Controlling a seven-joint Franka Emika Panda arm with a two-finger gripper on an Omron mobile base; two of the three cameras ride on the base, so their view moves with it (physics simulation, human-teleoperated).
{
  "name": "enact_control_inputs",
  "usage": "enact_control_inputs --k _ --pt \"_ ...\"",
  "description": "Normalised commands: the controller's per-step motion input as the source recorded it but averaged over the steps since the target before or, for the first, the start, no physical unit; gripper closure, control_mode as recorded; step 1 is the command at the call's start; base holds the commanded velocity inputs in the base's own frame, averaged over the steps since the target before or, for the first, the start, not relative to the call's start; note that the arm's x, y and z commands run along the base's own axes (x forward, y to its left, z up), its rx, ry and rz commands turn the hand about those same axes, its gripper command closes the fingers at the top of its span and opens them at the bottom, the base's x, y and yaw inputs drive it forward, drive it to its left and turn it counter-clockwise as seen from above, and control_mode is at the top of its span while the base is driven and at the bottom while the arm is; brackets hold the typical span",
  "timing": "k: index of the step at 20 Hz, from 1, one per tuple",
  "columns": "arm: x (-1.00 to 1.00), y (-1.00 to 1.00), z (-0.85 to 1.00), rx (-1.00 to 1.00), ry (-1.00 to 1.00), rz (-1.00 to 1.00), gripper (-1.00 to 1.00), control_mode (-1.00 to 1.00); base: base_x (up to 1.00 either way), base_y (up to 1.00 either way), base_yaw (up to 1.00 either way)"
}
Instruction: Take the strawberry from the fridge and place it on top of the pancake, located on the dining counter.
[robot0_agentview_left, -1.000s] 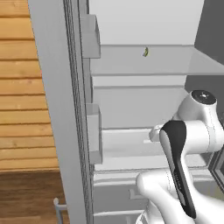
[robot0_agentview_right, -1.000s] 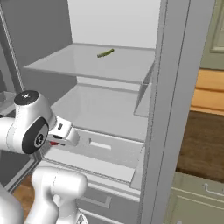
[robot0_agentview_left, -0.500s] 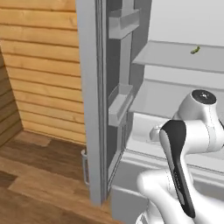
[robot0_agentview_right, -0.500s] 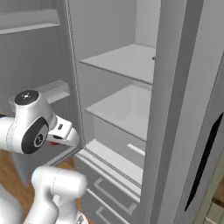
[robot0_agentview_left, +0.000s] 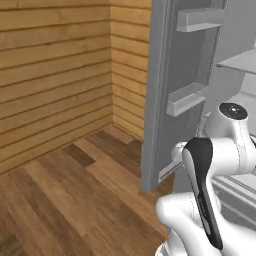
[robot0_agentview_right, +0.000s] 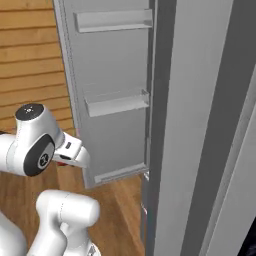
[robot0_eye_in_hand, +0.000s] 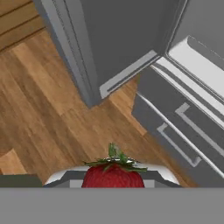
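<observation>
Small red strawberry with green leafy top (robot0_eye_in_hand: 113, 175) held in closed gripper (robot0_eye_in_hand: 113, 178), above wooden floor (robot0_eye_in_hand: 48, 105) beside open light-grey fridge door (robot0_eye_in_hand: 109, 39). Step: carrying fruit away from fridge. Next: drive to dining table, find pancake, lower strawberry on top.

Below and left of the fingers lies bare wooden floor (robot0_eye_in_hand: 48, 100); the open fridge door (robot0_eye_in_hand: 109, 48) and drawers (robot0_eye_in_hand: 183, 122) stand ahead.
</observation>
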Motion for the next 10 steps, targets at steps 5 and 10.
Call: enact_control_inputs --k 5,10 --pt "0.0 0.0 0.0 0.0 0.0 0.0 1.0 1.0 -0.46 0.01 0.81" --pt "0.0 0.0 0.0 0.0 0.0 0.0 1.0 1.0 -0.06 0.31 0.8"
